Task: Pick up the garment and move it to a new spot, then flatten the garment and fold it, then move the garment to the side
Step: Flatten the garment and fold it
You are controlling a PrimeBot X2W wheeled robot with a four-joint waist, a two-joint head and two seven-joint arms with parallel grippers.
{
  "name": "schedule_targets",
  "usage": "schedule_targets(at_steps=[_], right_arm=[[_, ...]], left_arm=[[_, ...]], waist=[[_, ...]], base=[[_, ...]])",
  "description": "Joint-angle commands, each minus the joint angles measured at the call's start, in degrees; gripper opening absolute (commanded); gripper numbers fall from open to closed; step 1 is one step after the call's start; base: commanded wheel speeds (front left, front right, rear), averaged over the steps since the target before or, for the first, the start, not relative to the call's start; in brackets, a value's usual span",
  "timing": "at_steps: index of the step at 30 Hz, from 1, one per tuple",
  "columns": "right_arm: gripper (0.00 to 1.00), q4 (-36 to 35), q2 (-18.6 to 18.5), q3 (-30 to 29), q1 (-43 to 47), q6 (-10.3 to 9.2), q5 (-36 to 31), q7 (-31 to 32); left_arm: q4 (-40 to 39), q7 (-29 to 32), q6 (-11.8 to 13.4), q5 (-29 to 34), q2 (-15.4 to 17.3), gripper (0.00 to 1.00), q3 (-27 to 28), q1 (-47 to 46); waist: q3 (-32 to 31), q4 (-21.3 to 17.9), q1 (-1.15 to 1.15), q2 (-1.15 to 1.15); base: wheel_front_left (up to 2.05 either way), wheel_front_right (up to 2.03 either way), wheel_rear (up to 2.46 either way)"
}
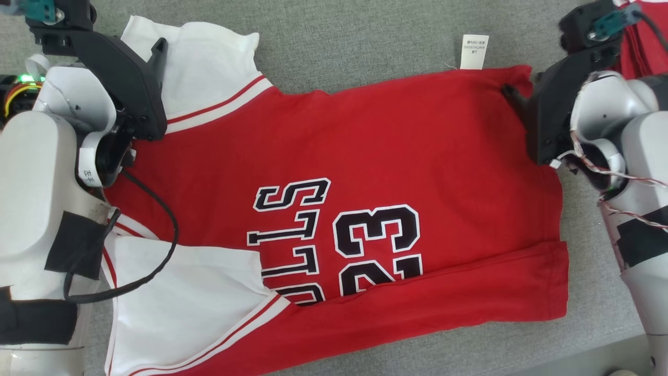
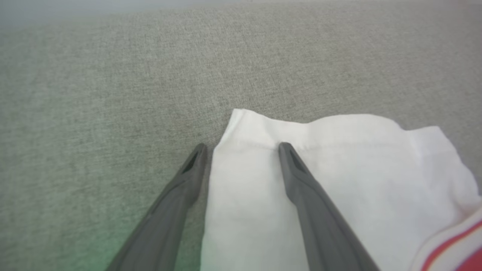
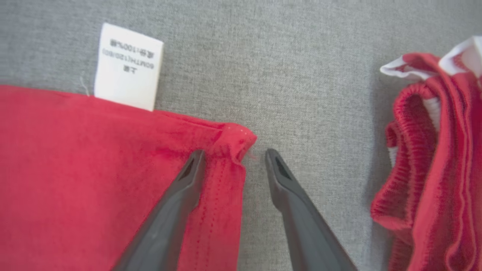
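The red jersey (image 1: 417, 146) lies spread on the grey fabric surface (image 1: 365, 47). The left gripper (image 2: 243, 148), jaws apart, straddles the edge of the far-left white sleeve (image 2: 339, 169). The right gripper (image 3: 234, 153), also spread, straddles the far-right hem corner (image 3: 233, 141) near the care label (image 3: 128, 67). A bunched red garment (image 3: 425, 169) lies further right.

The garment (image 1: 417, 136) is red, with white sleeves (image 1: 203, 68) edged in thin red stripes and black, white-outlined lettering (image 1: 376, 235). Its label (image 1: 474, 51) is white with dark print. The worktop (image 1: 365, 42) is flecked grey.
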Motion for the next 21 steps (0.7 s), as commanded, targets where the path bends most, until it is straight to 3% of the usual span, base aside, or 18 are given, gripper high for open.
schedule_targets(at_steps=[1, 3, 5, 6, 7, 21], right_arm=[[0.44, 0.98, 0.17, 0.61, 0.76, -0.14, 0.36, 0.1], [0.37, 1.37, 0.13, 0.99, 0.39, -0.15, 0.62, -0.48], [0.24, 1.7, 0.11, 1.52, 0.13, -0.15, 0.83, -1.16], [0.07, 1.71, 0.1, 1.86, -0.01, -0.15, 1.1, -1.65], [0.0, 1.88, 0.01, 2.02, -0.12, -0.15, 1.18, -2.09], [0.0, 2.98, -2.48, 3.09, 0.06, -0.15, 2.82, -10.42]], left_arm=[[2.78, 1.06, -0.83, -0.02, -2.07, 0.33, -2.04, 3.87], [3.41, -0.8, -0.1, 1.05, -1.0, 0.0, -1.98, 3.23], [4.15, -2.41, 0.31, 2.04, -0.13, 0.0, -1.86, 2.4], [4.47, -3.13, 0.56, 2.06, 0.09, 0.0, -1.79, 2.03], [4.67, -4.06, 0.84, 2.36, 0.33, 0.0, -1.68, 1.64], [0.44, -12.72, -2.65, -3.38, 0.84, 0.0, -0.53, 0.9]], waist=[[-0.04, -0.06, 0.0, 0.01], [-0.15, -0.16, 0.0, 0.01], [-0.24, -0.25, 0.0, 0.01], [-0.27, -0.24, 0.0, 0.01], [-0.31, -0.19, 0.0, 0.01], [-2.41, 1.55, 0.0, 0.01]], base=[[0.0, 0.0, 0.0], [0.0, 0.0, 0.0], [0.0, 0.0, 0.0], [0.0, 0.0, 0.0], [0.0, 0.0, 0.0], [0.0, 0.0, 0.0]])
